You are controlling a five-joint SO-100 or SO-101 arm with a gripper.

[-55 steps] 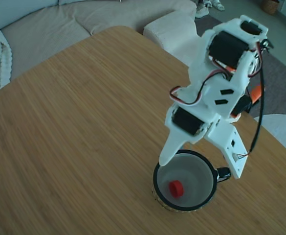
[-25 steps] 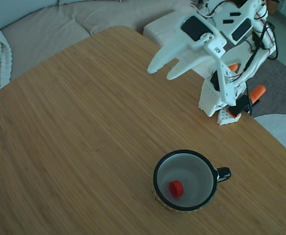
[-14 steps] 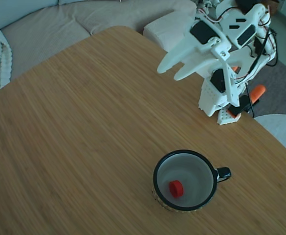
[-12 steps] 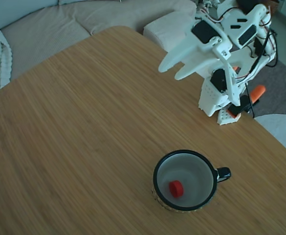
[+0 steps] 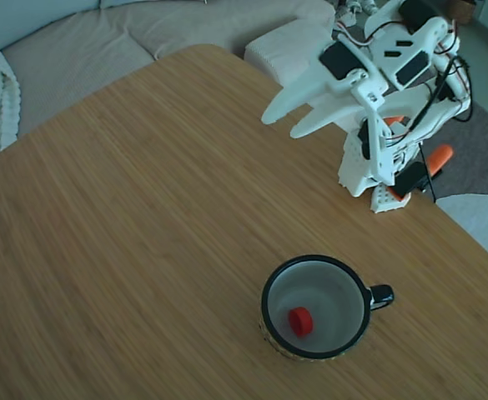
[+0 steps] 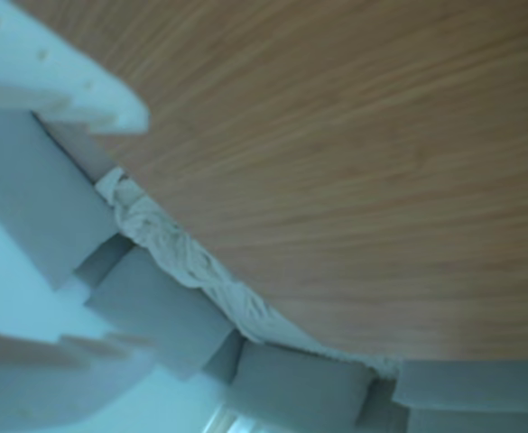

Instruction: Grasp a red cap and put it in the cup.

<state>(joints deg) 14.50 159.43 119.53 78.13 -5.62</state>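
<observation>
1. Red, small and round, the plastic bottle cap [image 5: 300, 321] lies inside the wide black-rimmed mug [image 5: 269, 321] on the wooden table [image 5: 143, 217].
2. Farther back, the white two-finger gripper [image 5: 282, 122] hangs above the table, fingers parted, empty.
3. Beyond, a beige sofa [image 5: 102, 42].
</observation>
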